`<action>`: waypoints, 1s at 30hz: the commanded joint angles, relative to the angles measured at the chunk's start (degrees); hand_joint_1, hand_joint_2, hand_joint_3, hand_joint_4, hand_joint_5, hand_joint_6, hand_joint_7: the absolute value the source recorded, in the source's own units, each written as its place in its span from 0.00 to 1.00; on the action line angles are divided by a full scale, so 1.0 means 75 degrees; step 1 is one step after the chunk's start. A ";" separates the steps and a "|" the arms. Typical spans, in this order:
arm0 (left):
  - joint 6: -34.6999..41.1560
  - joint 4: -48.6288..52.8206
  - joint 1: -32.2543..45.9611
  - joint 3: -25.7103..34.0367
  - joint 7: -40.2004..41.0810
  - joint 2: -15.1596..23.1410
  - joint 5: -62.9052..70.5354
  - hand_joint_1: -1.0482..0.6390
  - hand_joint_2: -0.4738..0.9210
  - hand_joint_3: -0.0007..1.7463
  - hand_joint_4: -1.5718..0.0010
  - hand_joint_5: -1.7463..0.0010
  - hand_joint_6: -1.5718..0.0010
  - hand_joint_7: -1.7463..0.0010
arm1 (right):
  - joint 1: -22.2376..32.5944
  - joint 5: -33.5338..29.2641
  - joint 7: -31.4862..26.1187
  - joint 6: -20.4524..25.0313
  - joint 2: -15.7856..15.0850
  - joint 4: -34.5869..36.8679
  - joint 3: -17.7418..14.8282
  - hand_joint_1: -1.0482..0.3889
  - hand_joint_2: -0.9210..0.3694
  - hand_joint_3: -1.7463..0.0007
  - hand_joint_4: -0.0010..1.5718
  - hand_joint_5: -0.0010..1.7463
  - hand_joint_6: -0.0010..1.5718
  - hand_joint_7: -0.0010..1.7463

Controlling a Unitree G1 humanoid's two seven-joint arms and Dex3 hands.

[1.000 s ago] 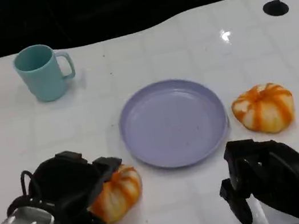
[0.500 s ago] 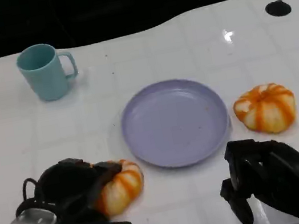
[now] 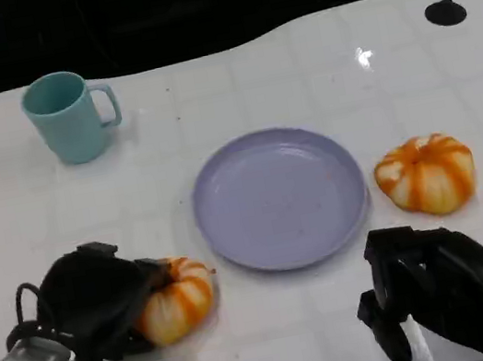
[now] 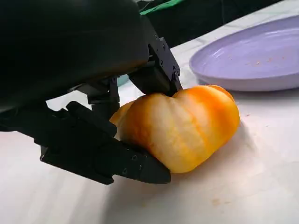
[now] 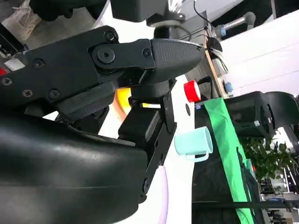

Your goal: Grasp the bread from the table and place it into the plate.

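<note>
Since a second ago the left hand (image 3: 94,300) has drawn its fingers closer together around the bread (image 3: 173,297), which still lies near the plate (image 3: 279,196). Its fingers (image 4: 112,156) are closed around that bread, one pressing on top and another tucked under its near side, while the loaf rests on the white bench (image 3: 236,97). Beyond these fingers, well apart, a teal mug (image 3: 69,114) stands upright near the bench's far edge. Just past the fingertips the lilac plate lies flat, near the held bread but not touching it. Ahead of the right hand's fingers (image 3: 392,289), a second bread (image 3: 426,173) sits just beside the plate's rim. The right hand (image 3: 439,291) hovers low with fingers curled inward, holding nothing.
</note>
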 commanded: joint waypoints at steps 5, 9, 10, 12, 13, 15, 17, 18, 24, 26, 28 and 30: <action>0.0447 -0.1623 0.0782 0.0561 -0.0102 0.0303 -0.0076 0.47 0.99 0.22 0.48 0.00 0.49 0.22 | 0.0024 0.0075 0.0034 0.0052 -0.0094 -0.0064 -0.0103 0.08 0.00 0.80 0.78 0.93 0.65 0.86; 0.0521 -0.1871 0.0962 0.0731 0.0216 0.0162 -0.0127 0.47 0.93 0.31 0.49 0.00 0.54 0.14 | 0.0037 0.0001 0.0000 0.0001 -0.0092 -0.0073 -0.0073 0.09 0.00 0.79 0.78 0.93 0.65 0.85; 0.0410 -0.1833 0.1004 0.0814 0.0423 0.0081 -0.0288 0.48 0.90 0.34 0.48 0.00 0.54 0.13 | 0.0041 -0.0004 0.0003 -0.0002 -0.0091 -0.0076 -0.0067 0.09 0.00 0.79 0.78 0.93 0.65 0.85; -0.0148 -0.1552 0.1044 0.1045 0.0963 -0.0169 -0.0964 0.51 0.76 0.52 0.47 0.00 0.56 0.06 | 0.0040 0.0006 0.0015 0.0017 -0.0097 -0.0076 -0.0066 0.09 0.00 0.78 0.78 0.93 0.65 0.85; -0.0414 -0.1415 0.1047 0.1147 0.1152 -0.0287 -0.1296 0.51 0.73 0.59 0.46 0.00 0.56 0.03 | 0.0034 0.0010 0.0028 0.0012 -0.0100 -0.0065 -0.0068 0.09 0.00 0.78 0.78 0.93 0.65 0.85; -0.0841 -0.1179 0.0981 0.1274 0.1437 -0.0478 -0.1739 0.51 0.69 0.66 0.45 0.00 0.57 0.01 | 0.0018 0.0026 0.0052 0.0002 -0.0098 -0.0039 -0.0074 0.09 0.00 0.78 0.78 0.93 0.65 0.85; -0.1012 -0.1047 0.0863 0.1301 0.1547 -0.0597 -0.1859 0.51 0.67 0.69 0.45 0.00 0.57 0.00 | 0.0017 -0.0001 0.0051 -0.0023 -0.0097 0.0007 -0.0072 0.09 0.00 0.78 0.78 0.93 0.66 0.85; -0.1054 -0.1001 0.0781 0.1306 0.1540 -0.0648 -0.1893 0.51 0.66 0.70 0.45 0.00 0.57 0.01 | 0.0021 -0.0018 0.0037 -0.0017 -0.0099 0.0008 -0.0069 0.09 0.00 0.78 0.77 0.93 0.66 0.86; -0.1338 -0.0564 0.0093 0.1221 0.1707 -0.0915 -0.1843 0.52 0.62 0.71 0.45 0.00 0.57 0.00 | 0.0015 0.0010 0.0009 0.0044 -0.0071 0.0022 -0.0077 0.07 0.00 0.79 0.77 0.96 0.66 0.87; -0.1413 -0.0345 -0.0211 0.1141 0.1758 -0.1031 -0.1794 0.52 0.60 0.70 0.45 0.00 0.58 0.00 | 0.0008 0.0001 0.0002 0.0041 -0.0073 0.0036 -0.0080 0.07 0.00 0.80 0.77 0.96 0.66 0.88; -0.1505 0.0017 -0.0594 0.1004 0.1917 -0.1165 -0.1655 0.52 0.57 0.75 0.43 0.00 0.56 0.00 | -0.0002 0.0028 0.0020 0.0062 -0.0082 0.0050 -0.0096 0.08 0.00 0.80 0.77 0.96 0.66 0.87; -0.1506 0.0410 -0.0960 0.0875 0.2008 -0.1339 -0.1565 0.52 0.56 0.77 0.43 0.00 0.55 0.00 | -0.0002 0.0052 0.0026 0.0094 -0.0091 0.0034 -0.0102 0.08 0.00 0.80 0.77 0.96 0.66 0.87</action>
